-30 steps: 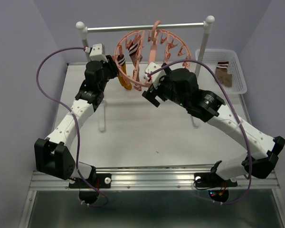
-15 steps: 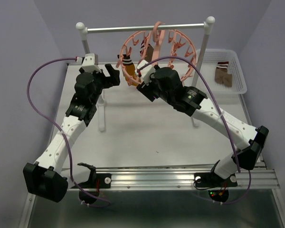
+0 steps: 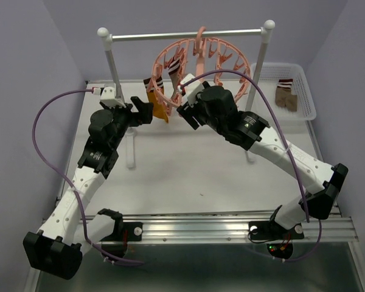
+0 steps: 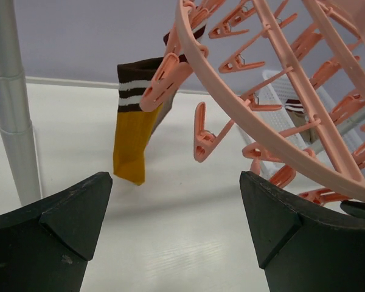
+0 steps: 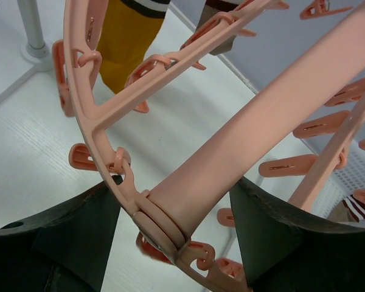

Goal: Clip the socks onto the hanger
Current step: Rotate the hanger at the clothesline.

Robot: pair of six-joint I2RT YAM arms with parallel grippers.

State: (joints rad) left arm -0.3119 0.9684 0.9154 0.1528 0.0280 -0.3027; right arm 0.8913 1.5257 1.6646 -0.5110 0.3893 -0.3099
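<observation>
The salmon-pink hanger [image 3: 202, 45] hangs by its hook from the rail. A mustard sock [image 3: 159, 106] with a dark and white striped cuff dangles from a clip on its left rim. A second striped sock [image 3: 173, 66] is clipped further back. My left gripper [image 3: 143, 109] is open and empty, just left of the mustard sock [image 4: 134, 140] and apart from it. My right gripper [image 3: 182, 109] is open around the hanger's thick spoke [image 5: 261, 115] where it joins the ring, one finger on each side.
The white-posted metal rail [image 3: 182, 34] spans the back; its left post [image 4: 12, 109] stands close to my left fingers. A white basket [image 3: 304, 76] at the right rear holds more socks [image 3: 286, 94]. Many free clips [image 4: 204, 134] dangle around the ring.
My left gripper opened, let go of the mustard sock and drew back; the sock stays clipped. My right gripper narrowed around the hanger's spoke, and the ring shifted.
</observation>
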